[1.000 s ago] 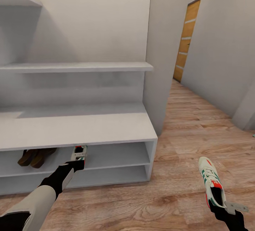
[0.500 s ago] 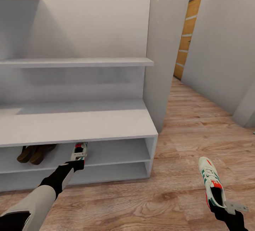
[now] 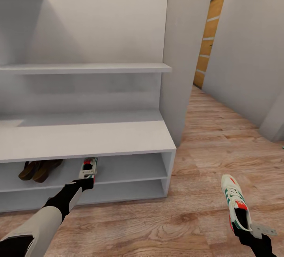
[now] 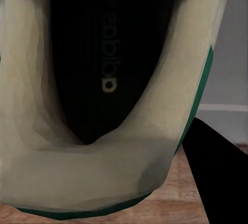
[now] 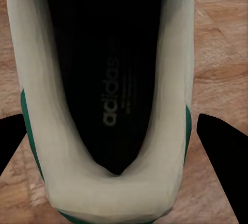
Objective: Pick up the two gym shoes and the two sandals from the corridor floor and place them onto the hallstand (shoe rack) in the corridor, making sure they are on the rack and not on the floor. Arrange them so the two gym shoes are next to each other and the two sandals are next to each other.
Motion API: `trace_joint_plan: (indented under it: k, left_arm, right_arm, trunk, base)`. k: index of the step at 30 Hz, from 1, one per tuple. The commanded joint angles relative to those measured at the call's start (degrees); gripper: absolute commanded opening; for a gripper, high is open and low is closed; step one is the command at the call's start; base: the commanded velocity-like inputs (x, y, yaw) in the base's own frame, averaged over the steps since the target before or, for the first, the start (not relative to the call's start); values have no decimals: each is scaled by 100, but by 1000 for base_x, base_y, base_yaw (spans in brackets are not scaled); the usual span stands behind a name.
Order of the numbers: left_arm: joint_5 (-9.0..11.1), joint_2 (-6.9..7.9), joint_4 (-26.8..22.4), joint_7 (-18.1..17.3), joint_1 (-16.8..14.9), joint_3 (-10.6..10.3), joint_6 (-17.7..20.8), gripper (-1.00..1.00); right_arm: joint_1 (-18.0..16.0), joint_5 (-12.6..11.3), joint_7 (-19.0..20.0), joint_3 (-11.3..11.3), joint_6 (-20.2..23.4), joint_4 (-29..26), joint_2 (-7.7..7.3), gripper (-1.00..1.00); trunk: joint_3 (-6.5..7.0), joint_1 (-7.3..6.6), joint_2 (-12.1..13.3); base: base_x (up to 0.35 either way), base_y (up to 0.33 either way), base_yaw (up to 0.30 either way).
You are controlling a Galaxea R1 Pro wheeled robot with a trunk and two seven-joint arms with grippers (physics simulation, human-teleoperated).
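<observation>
White leather marks the gym shoe [image 3: 87, 169] pinched at its heel by the left end effector [image 3: 85, 181], toe pushed into the hallstand [image 3: 90, 140] upper shelf so it is seated beside the brown sandals [image 3: 38, 169] already lodged there. The second gym shoe [image 3: 236, 201] is clamped at its heel by the right end effector [image 3: 247, 229], held above the corridor floor [image 3: 205, 154], presumably awaiting the neighbouring spot.

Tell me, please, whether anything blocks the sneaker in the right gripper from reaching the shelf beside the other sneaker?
Nothing visible does. The white green-striped sneaker hangs over bare wood floor, and the grey rack's upper shelf lies open right of the other sneaker.
</observation>
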Motion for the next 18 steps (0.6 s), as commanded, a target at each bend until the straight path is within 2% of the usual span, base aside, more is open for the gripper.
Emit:
trace_joint_plan:
  k: [1,6,18]
  left_arm:
    - [26,-2,-9,7,-1,14,37,-100]
    - [35,-2,-5,17,-1,15,43,-100]
    - [28,-12,-4,39,-1,21,33,-100]
  right_arm:
    - [-5,47,30,-50,-19,5,1,-100]
    - [-5,47,30,-53,-17,5,1,-100]
    - [-5,47,30,-50,-17,5,1,-100]
  trunk:
    - [-28,21,-44]
    - [-95,65,-124]
    - [-107,65,-124]
  base:
    - [0,0,0]
    - [0,0,0]
    - [7,0,0]
